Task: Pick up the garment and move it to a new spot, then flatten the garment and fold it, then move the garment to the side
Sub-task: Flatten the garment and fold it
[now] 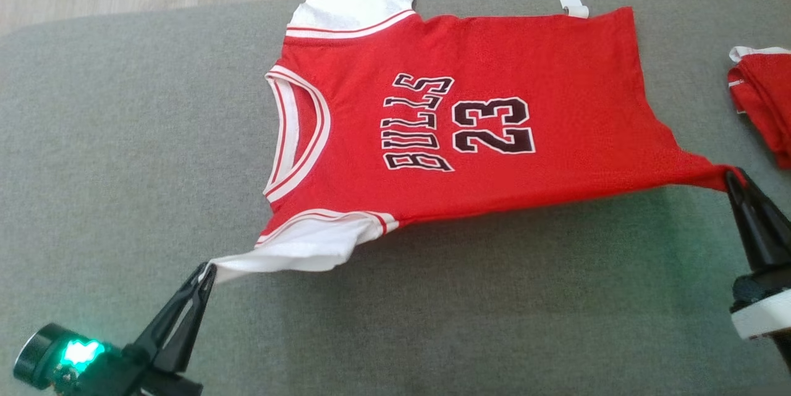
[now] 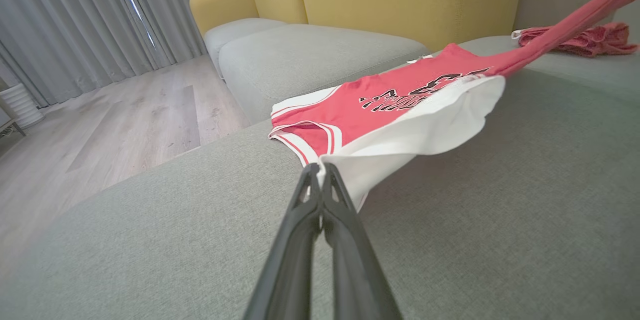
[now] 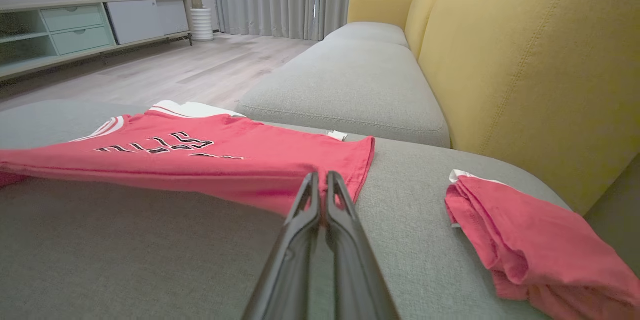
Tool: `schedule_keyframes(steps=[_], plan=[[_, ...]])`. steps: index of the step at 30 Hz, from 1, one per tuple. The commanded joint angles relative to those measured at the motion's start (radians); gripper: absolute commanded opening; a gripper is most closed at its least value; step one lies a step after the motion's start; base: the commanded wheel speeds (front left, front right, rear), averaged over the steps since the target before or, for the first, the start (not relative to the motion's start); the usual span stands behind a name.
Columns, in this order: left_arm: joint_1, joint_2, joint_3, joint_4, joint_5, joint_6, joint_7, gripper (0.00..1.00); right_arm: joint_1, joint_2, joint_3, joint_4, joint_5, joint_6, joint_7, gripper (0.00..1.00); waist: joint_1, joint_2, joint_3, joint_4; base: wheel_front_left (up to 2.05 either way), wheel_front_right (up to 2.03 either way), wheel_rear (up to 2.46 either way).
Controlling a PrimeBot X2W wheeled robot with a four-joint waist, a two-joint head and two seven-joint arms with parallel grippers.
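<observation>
The garment [image 1: 482, 118] is a red jersey with white sleeves, printed BULLS 23, spread across a grey sofa cushion [image 1: 123, 167]. Its near edge is lifted off the cushion and stretched taut between my two grippers. My left gripper [image 1: 207, 272] is shut on the tip of the white near sleeve [image 2: 410, 135], at the lower left of the head view. My right gripper [image 1: 732, 176] is shut on the red hem corner at the right. In the left wrist view my left gripper [image 2: 320, 170] pinches white cloth. In the right wrist view my right gripper [image 3: 320, 180] pinches the red hem [image 3: 280, 180].
A second red garment [image 3: 530, 240], folded, lies on the cushion to the right, also seen as red cloth [image 1: 763, 99] at the head view's right edge. A yellow sofa backrest [image 3: 525, 70] rises behind. Wooden floor [image 2: 100, 130] lies past the cushion's far-left edge.
</observation>
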Motion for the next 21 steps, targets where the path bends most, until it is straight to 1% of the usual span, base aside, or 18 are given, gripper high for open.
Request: schedule_keyframes(steps=[1, 5, 10, 17, 21], plan=[[-0.049, 0.047, 0.044, -0.033, -0.006, 0.013, 0.003, 0.0, -0.004, -0.027, -0.017, -0.031, -0.005, 0.007, -0.006, 0.0, 0.0002, -0.0001, 0.006, 0.002, 0.0, 0.0, 0.0], [-0.115, 0.055, 0.041, -0.029, 0.021, -0.007, 0.02, 0.0, -0.009, -0.008, -0.023, -0.024, -0.01, 0.007, -0.006, 0.0, 0.0002, -0.0001, 0.029, 0.011, 0.0, 0.0, 0.0], [-0.283, 0.034, 0.03, 0.031, 0.063, -0.061, 0.052, 0.0, -0.073, 0.004, 0.0, 0.019, -0.015, 0.007, 0.016, 0.0, 0.0002, -0.0001, 0.086, 0.01, 0.0, 0.0, 0.0], [-0.551, -0.021, -0.009, 0.216, 0.136, -0.169, 0.055, 0.0, -0.218, 0.017, 0.061, 0.108, -0.028, 0.007, 0.047, 0.0, 0.0002, -0.0001, 0.171, -0.01, 0.0, 0.0, 0.0], [-0.686, -0.053, -0.028, 0.337, 0.176, -0.216, 0.043, 0.0, -0.308, 0.024, 0.105, 0.169, -0.029, 0.007, 0.044, 0.0, 0.0002, -0.0001, 0.212, -0.027, 0.0, 0.0, 0.0]])
